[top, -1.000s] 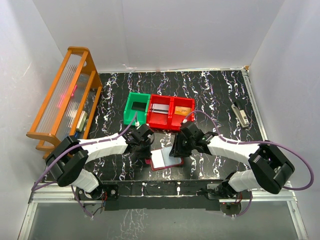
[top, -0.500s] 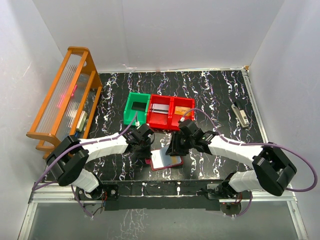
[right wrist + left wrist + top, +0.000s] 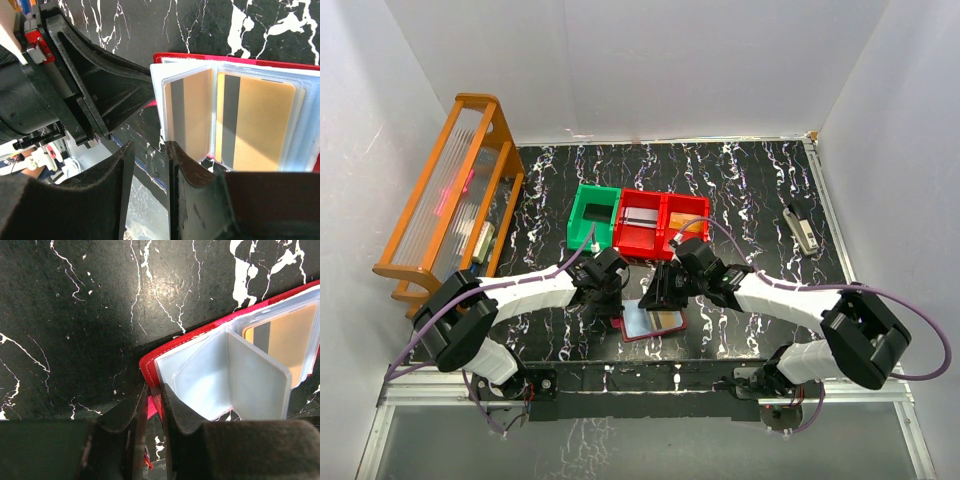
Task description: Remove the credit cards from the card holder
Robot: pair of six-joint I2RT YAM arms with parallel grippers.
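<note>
counter point(image 3: 740, 190), black marble pattern. card holder point(image 3: 190, 337) lies open on it near the front edge, between the two arms, red cover down, clear sleeves point(image 3: 210, 380) fanned upward.
left jaws: closed on the card holder's red cover at its corner, cover edge pinched between the fingers point(image 3: 125, 415).
right jaws: parted by a narrow gap, nothing between them; one raised sleeve's lower corner sits at the tip of the inner finger point(image 3: 182, 170).
credit cards point(image 3: 260, 125): two gold ones showing, dark stripe each, both inside sleeves, one in the raised sleeve, one in the sleeve behind it.
farther back: green bin point(image 3: 592, 215) beside red bins point(image 3: 660, 225); wooden rack point(image 3: 450, 190) at left edge; small grey object point(image 3: 802, 228) far right.
</note>
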